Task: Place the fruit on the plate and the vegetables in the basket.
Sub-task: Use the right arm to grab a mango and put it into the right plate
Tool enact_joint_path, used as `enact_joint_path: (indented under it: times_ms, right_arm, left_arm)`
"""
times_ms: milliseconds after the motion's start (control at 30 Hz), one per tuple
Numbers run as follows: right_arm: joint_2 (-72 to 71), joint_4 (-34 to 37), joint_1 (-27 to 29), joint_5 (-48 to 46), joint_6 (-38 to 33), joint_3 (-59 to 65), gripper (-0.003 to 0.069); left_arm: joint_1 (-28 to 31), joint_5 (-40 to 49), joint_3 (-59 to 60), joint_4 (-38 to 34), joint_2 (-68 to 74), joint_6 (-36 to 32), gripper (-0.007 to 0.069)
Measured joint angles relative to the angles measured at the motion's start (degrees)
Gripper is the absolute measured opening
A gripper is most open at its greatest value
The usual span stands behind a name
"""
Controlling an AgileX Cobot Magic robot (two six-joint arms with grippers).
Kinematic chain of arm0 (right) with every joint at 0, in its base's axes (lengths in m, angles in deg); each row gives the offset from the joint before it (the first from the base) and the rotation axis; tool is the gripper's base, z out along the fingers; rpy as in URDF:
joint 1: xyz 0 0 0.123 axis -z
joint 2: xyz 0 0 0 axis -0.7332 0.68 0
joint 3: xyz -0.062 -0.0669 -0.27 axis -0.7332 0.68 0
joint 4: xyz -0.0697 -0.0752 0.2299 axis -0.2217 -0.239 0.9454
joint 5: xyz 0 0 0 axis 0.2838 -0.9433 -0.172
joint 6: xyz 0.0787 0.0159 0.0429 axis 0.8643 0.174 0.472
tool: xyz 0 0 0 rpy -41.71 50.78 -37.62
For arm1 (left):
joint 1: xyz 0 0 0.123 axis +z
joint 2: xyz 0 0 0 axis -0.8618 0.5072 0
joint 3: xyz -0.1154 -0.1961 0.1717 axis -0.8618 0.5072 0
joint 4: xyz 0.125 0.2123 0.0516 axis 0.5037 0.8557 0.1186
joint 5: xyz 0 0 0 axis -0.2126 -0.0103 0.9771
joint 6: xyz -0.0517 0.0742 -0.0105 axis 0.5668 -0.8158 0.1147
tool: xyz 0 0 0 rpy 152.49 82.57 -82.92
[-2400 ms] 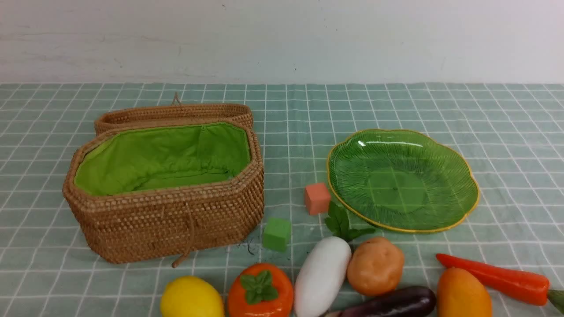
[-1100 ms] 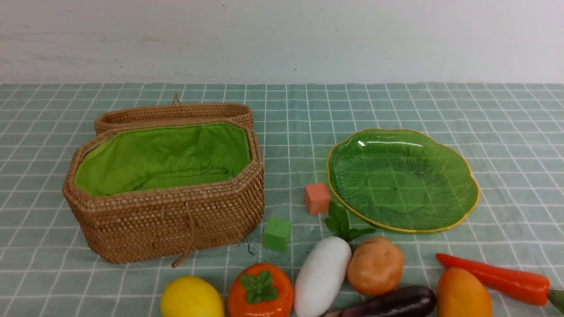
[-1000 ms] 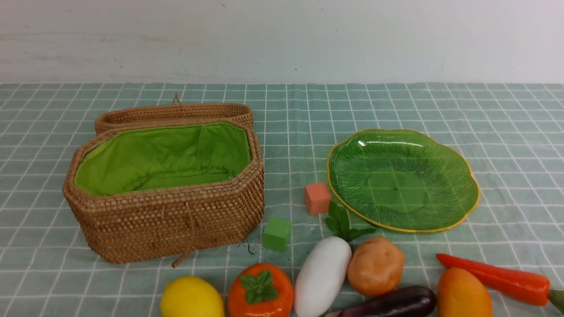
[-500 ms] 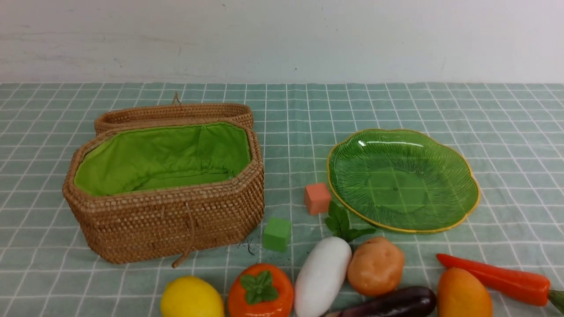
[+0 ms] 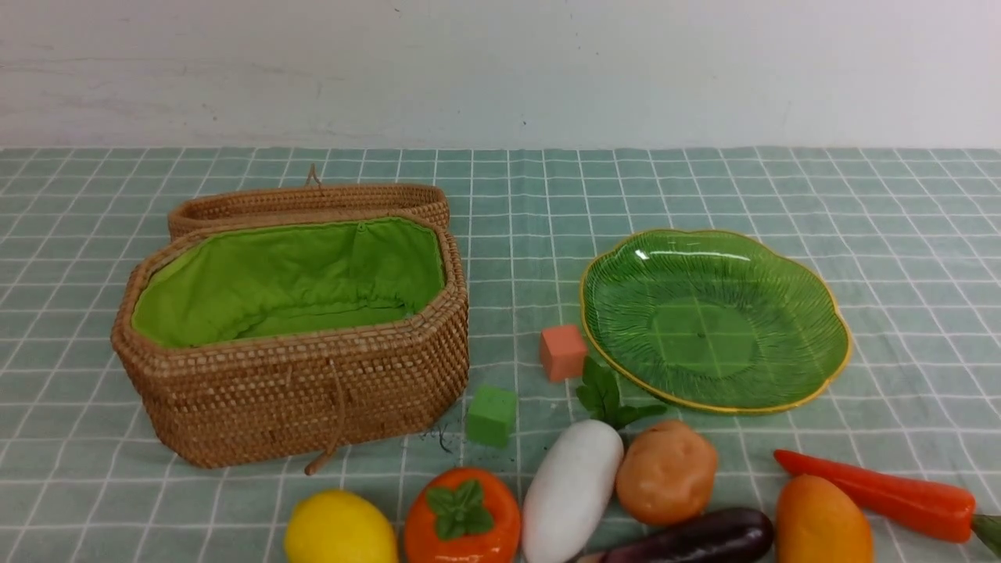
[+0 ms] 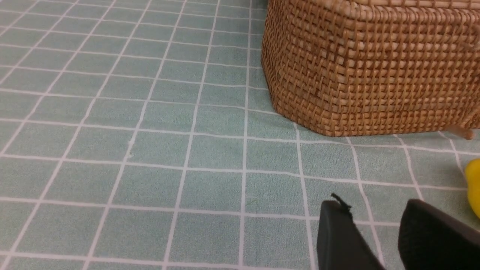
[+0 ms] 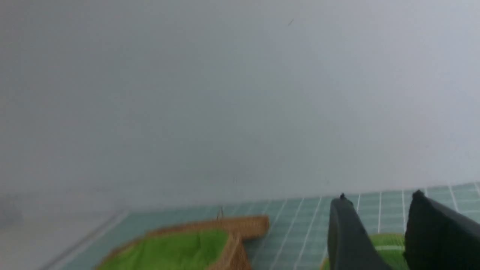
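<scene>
In the front view the open wicker basket (image 5: 297,391) with green lining stands at the left, and the green glass plate (image 5: 813,375) lies at the right, with nothing on it. Along the near edge lie the lemon (image 5: 340,528), orange fruit (image 5: 461,516), white radish (image 5: 571,489), potato (image 5: 666,471), eggplant (image 5: 696,538), mango (image 5: 821,522) and carrot (image 5: 880,494). No gripper shows in the front view. The left gripper (image 6: 375,212) is open and empty, low over the cloth near the basket (image 6: 371,67) and lemon (image 6: 473,185). The right gripper (image 7: 378,202) is open and empty, raised, facing the wall.
A salmon-orange cube (image 5: 563,353) and a green cube (image 5: 491,415) sit between basket and plate. The basket's lid (image 5: 309,200) lies back behind it. A white wall closes off the far side of the checked cloth (image 5: 516,195).
</scene>
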Motion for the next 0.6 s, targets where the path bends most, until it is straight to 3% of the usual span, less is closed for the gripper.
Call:
enact_joint_path:
  times_ms: [133,333,467,600]
  right_arm:
    - [9.7,-9.0,0.0,-10.4,0.0,-7.2,0.0242]
    - [18.6,-11.1,0.0,-22.5,1.0,-8.7,0.0242]
    - [22.1,-13.3,0.0,-26.4,4.8,-8.7,0.0255]
    - [24.4,-21.1,-1.6,-27.9,9.3,-8.7,0.0319]
  left_arm:
    - [0.0,0.0,0.0,0.0,0.0,0.0,0.0239]
    - [0.0,0.0,0.0,0.0,0.0,0.0,0.0239]
    - [0.0,0.0,0.0,0.0,0.0,0.0,0.0239]
    - [0.0,0.0,0.0,0.0,0.0,0.0,0.0239]
